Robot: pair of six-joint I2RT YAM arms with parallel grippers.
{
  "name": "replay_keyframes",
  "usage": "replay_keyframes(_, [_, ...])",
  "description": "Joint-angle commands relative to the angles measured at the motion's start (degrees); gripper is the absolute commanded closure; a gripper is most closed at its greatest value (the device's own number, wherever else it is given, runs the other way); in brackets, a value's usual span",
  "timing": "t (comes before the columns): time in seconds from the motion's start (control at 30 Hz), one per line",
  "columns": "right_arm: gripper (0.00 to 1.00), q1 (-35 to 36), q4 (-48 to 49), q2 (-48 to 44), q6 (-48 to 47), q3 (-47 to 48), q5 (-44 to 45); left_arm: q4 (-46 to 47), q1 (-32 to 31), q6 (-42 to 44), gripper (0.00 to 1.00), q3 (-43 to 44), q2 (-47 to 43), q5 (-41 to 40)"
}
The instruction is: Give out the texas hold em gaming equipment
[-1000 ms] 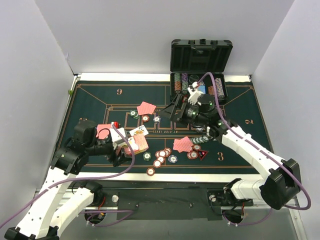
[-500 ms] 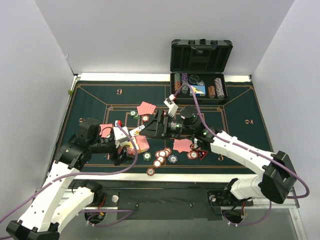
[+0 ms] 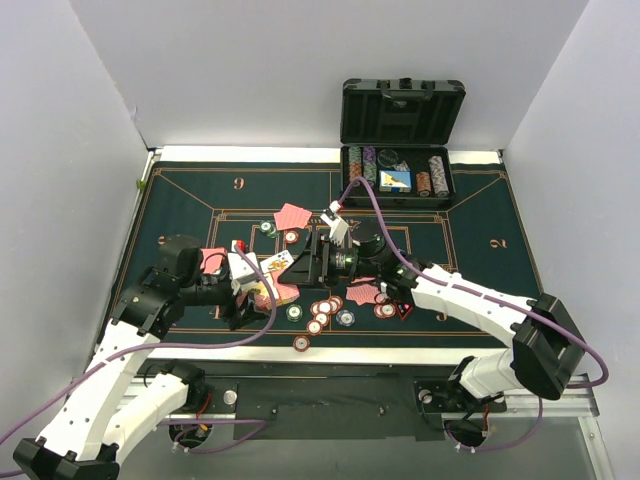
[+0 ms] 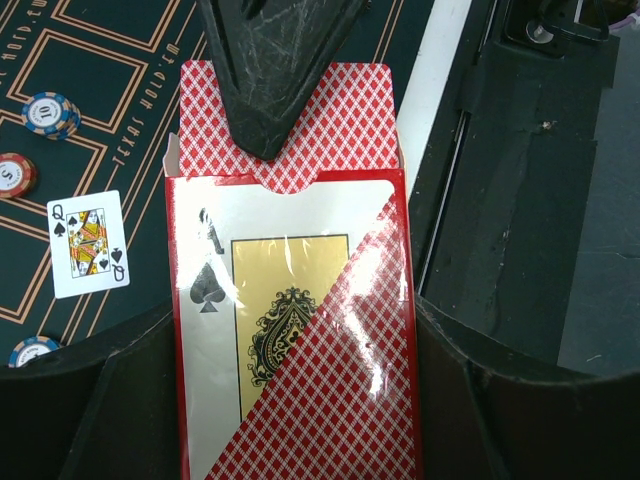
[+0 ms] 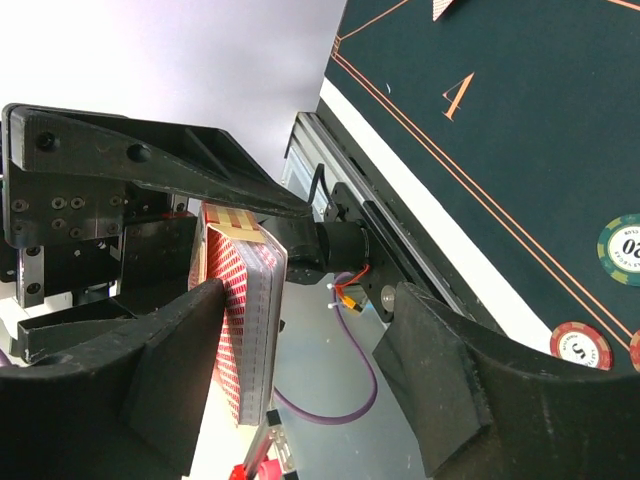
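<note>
My left gripper [image 4: 295, 400] [image 3: 245, 290] is shut on a red card box [image 4: 290, 330] with an ace of spades on its face. Red-backed playing cards [image 4: 340, 130] stick out of the box's open end. My right gripper [image 3: 305, 265] [image 5: 312, 295] has come up to that end. It stands open, with the deck [image 5: 245, 320] lying against its left finger [image 5: 170, 370] and a wide gap to the other finger. Poker chips [image 3: 322, 310] lie scattered on the mat, and face-down cards [image 3: 292, 216] [image 3: 365, 292] lie among them. A queen of spades [image 4: 88, 243] lies face up.
The open black case [image 3: 400, 150] with chip stacks stands at the back right. The green felt mat [image 3: 200, 195] covers the table. More chips [image 4: 50, 113] [image 5: 625, 250] lie near the grippers. The table's front rail [image 4: 520, 200] is close behind the left hand.
The right arm has swung left, away from the case, to the card box in the left gripper, and its jaws have narrowed. The left arm has barely moved.
</note>
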Motion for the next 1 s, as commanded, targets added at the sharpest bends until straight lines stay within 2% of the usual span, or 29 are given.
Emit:
replay_keyframes(0.0, [0.40, 0.4, 3.5, -0.4, 0.0, -0.9, -1.6, 3.9, 0.3, -0.6, 1.00, 3.1, -0.2, 1.6])
replay_keyframes(0.3, [0.51, -1.9, 2.8, -3.1, 0.5, -2.7, -1.9, 4.6, 0.3, -1.3, 1.00, 3.2, -0.1, 1.7])
replay_keyframes(0.7, [0.58, -4.8, -0.3, -6.3, -0.2, -2.6, -1.8, 5.0, 0.3, -1.5, 1.00, 2.7, -0.5, 1.7])
replay_keyframes(0.77, [0.63, -4.9, -0.4, -6.6, 0.1, -2.4, -1.7, 5.0, 0.3, -1.5, 1.00, 2.5, -0.6, 1.7])
replay_keyframes(0.97, [0.89, -5.5, -1.0, -8.5, 1.1, -2.3, -1.4, 5.1, 0.3, -1.5, 1.00, 2.1, -0.9, 1.5])
